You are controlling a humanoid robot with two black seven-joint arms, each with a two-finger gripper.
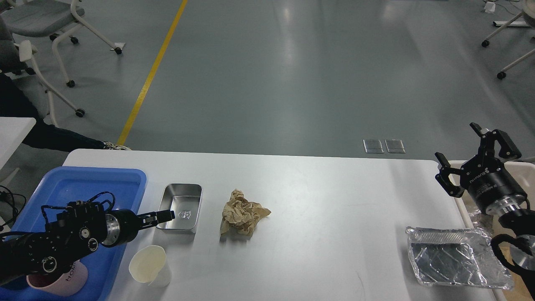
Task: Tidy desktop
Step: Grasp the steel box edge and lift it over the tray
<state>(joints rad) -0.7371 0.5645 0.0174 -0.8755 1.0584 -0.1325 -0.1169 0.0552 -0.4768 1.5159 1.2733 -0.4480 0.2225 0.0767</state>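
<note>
The white desktop [330,196] carries a small steel tray [180,200], a crumpled brown paper ball [243,216], a cream paper cup [149,265] and a crinkled foil tray [453,261]. My left gripper [166,216] reaches in low from the left, with its tip at the steel tray's near-left corner. It is seen side-on, so its fingers cannot be told apart. My right gripper [456,141] is open and empty, raised above the desktop's right edge, beyond the foil tray.
A blue plastic tray [83,184] lies at the left edge, with a pink mug [62,278] partly hidden under my left arm. A beige bin [524,173] stands off the right edge. Chairs stand on the floor beyond.
</note>
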